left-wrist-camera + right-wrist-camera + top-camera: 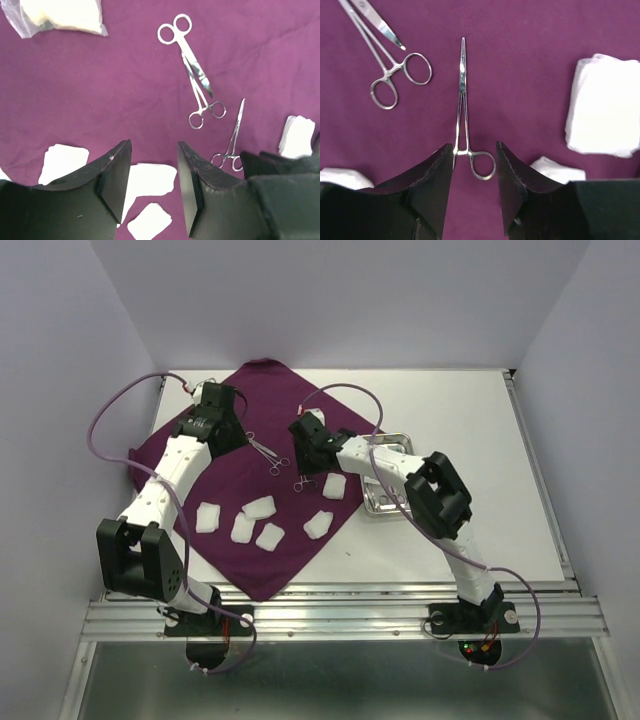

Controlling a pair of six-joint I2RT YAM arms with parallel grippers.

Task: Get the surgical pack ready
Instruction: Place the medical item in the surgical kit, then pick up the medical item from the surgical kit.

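white table [480, 430], dark purple cloth [235, 478] spread over its left, steel tray [382, 508] just beside it

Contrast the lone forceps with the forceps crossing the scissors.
The lone forceps lies apart, its ring end between the fingers of the right gripper; the crossed forceps overlaps the scissors, outside that gripper. In the right wrist view the lone forceps runs straight, the crossed forceps slants. Both are ring-handled, flat on the purple cloth.

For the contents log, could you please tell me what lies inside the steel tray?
The steel tray shows some metal items in its visible strip; the right arm covers most of its floor, so that part is unknown.
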